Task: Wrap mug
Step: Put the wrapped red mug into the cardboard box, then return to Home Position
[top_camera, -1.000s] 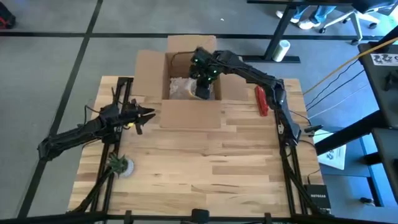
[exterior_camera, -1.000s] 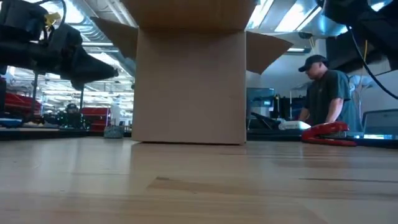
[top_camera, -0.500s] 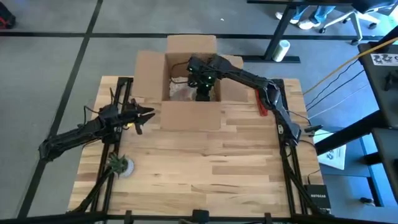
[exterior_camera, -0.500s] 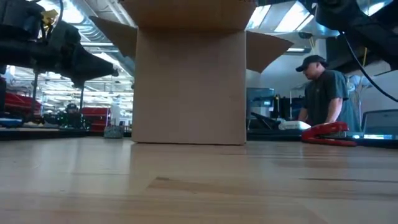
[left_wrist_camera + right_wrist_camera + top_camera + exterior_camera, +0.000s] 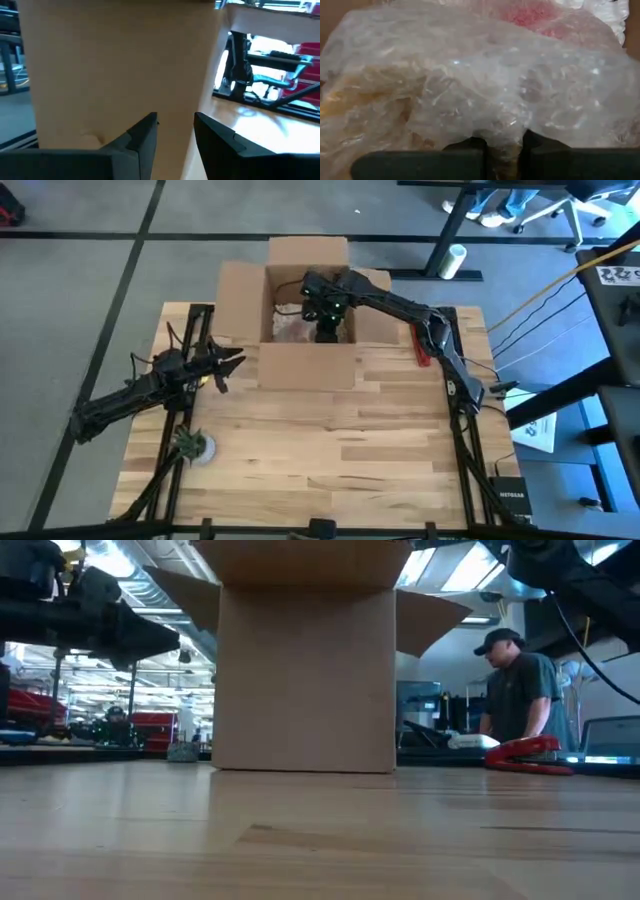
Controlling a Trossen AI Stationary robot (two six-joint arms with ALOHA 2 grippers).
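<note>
An open cardboard box [image 5: 305, 290] stands at the far edge of the wooden counter [image 5: 320, 440], its flaps spread out. The right gripper [image 5: 326, 330] reaches down inside it, its fingers [image 5: 470, 147] nearly closed on a pinch of clear bubble wrap [image 5: 480, 75] bundled around something with a red patch showing through; the mug itself cannot be made out under the wrap. The left gripper [image 5: 232, 361] hovers over the counter just left of the box, fingers [image 5: 145, 137] narrowly apart and holding nothing. A red tool [image 5: 420, 342] lies right of the box, and a small greenish object [image 5: 192, 446] sits near the left edge. A person [image 5: 520, 690] in a cap stands beyond the counter. "NETGEAR" is legible on a black box at the lower right.
</note>
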